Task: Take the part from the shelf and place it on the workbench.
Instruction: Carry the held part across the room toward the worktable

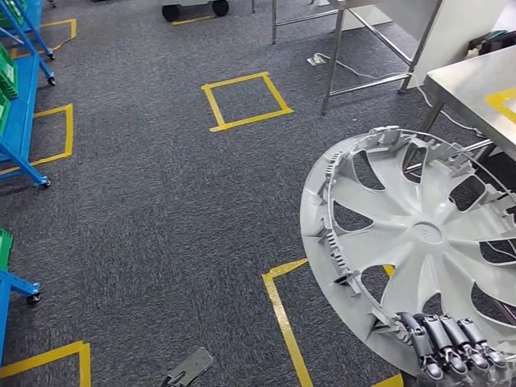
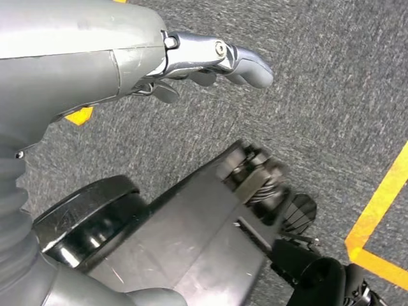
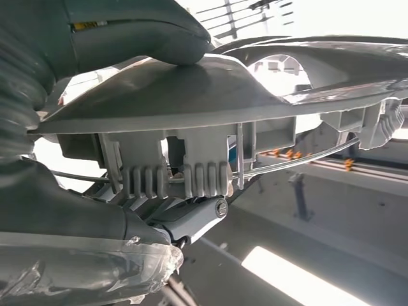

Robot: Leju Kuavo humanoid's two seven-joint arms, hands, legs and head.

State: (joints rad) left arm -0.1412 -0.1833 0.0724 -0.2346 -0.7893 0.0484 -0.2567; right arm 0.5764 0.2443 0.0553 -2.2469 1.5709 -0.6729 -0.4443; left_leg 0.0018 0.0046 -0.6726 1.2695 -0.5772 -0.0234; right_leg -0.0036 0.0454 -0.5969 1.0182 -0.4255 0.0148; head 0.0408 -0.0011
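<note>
Head view shows our right hand (image 1: 453, 345) gripping the hubcap (image 1: 420, 242) by its rim at lower right, mid-carry; left hand (image 2: 211, 60) hangs empty, fingers loosely apart. Next we must reach the tabletop (image 1: 468, 89) at upper right.

Wheel cover (image 1: 420, 242) cut by right frame edge; workbench (image 1: 468, 89) likewise. Blue shelf (image 1: 21, 121) cropped at left.

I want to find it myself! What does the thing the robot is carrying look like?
Look at the grey carpet with yellow tape squares, then right, beside the metal table. The right hand grips the rim of a big round hubcap. It is pale grey, with curved spokes and gaps.
</note>
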